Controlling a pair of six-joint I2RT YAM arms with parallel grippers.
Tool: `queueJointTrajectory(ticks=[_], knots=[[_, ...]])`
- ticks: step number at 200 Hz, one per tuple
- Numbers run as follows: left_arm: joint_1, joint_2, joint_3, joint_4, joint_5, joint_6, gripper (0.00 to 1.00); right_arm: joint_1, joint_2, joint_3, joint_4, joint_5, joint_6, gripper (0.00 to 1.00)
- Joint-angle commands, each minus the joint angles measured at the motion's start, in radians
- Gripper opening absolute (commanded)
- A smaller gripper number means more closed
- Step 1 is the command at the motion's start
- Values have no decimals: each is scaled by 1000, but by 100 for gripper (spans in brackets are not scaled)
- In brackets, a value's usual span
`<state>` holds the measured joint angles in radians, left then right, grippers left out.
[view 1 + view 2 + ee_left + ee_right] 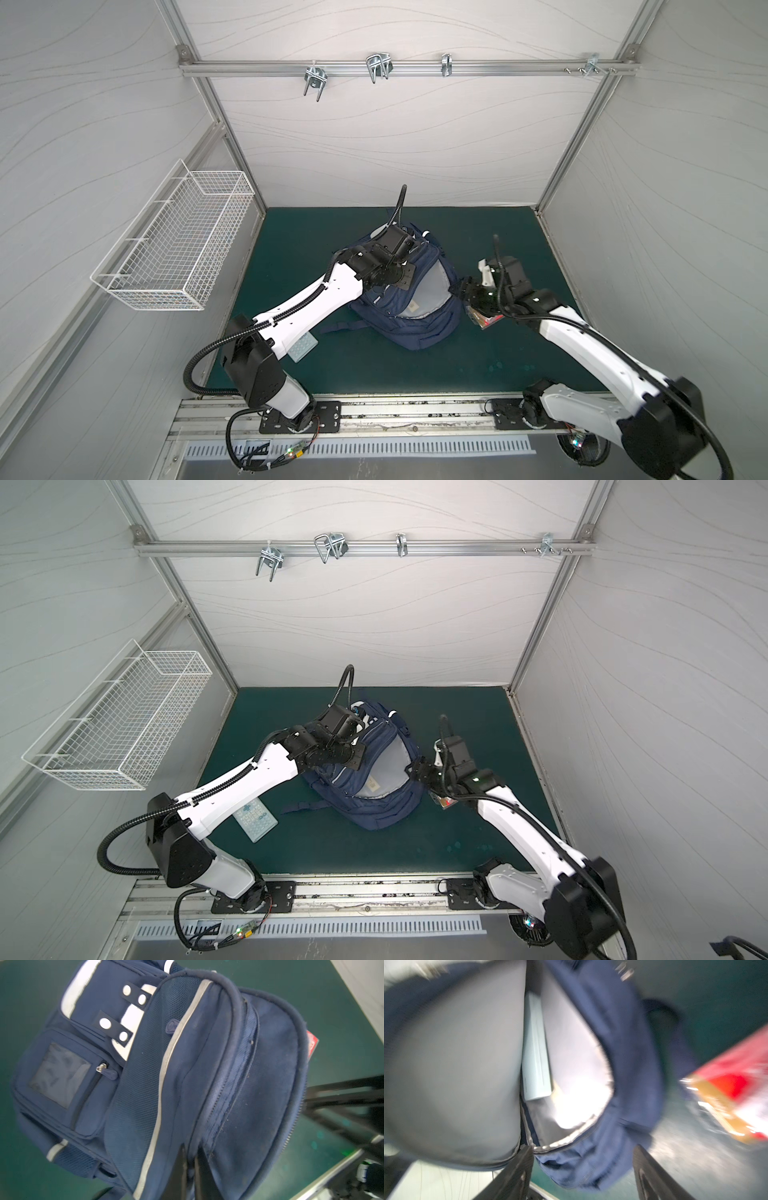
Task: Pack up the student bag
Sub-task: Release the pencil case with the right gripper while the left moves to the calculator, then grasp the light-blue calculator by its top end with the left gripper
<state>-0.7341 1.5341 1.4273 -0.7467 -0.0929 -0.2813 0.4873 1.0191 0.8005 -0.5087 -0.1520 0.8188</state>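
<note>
The student bag (419, 311) (374, 800), a navy backpack with pale stripes and a clear window pocket, lies in the middle of the green mat with its main compartment gaping and the grey lining (456, 1064) showing. Inside stands a pale flat item (536, 1053). My left gripper (407, 277) (356, 757) (190, 1151) is at the bag's upper flap, its fingers close together with a fold of navy fabric (187, 1064) pinched between them. My right gripper (461, 287) (412, 769) (583, 1149) stands wide open at the opening's right rim, the navy edge (623, 1064) loose between its fingers.
A red and clear packet (484, 321) (444, 803) (733, 1093) lies on the mat just right of the bag, under my right wrist. A pale calculator (301, 347) (255, 818) lies front left, partly under my left arm. A white wire basket (174, 245) hangs on the left wall.
</note>
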Motion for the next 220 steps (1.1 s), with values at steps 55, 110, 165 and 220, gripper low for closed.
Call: queueJointTrajectory(ticks=[55,110,165,220], knots=[[190,-360,-221,-259,-340,-421,99,74,-170,103,-317,32,-217,78],[517,-546,-625,-254,-432,-538,99,154,-89,106,-213,-35,-244,85],[829,-505,-829,-81,-327,-687,99,154,-85,111,-201,-72,-265,89],[977,-335,-860,205,-88,-628,99,152,-144,73,-174,-122,-224,90]])
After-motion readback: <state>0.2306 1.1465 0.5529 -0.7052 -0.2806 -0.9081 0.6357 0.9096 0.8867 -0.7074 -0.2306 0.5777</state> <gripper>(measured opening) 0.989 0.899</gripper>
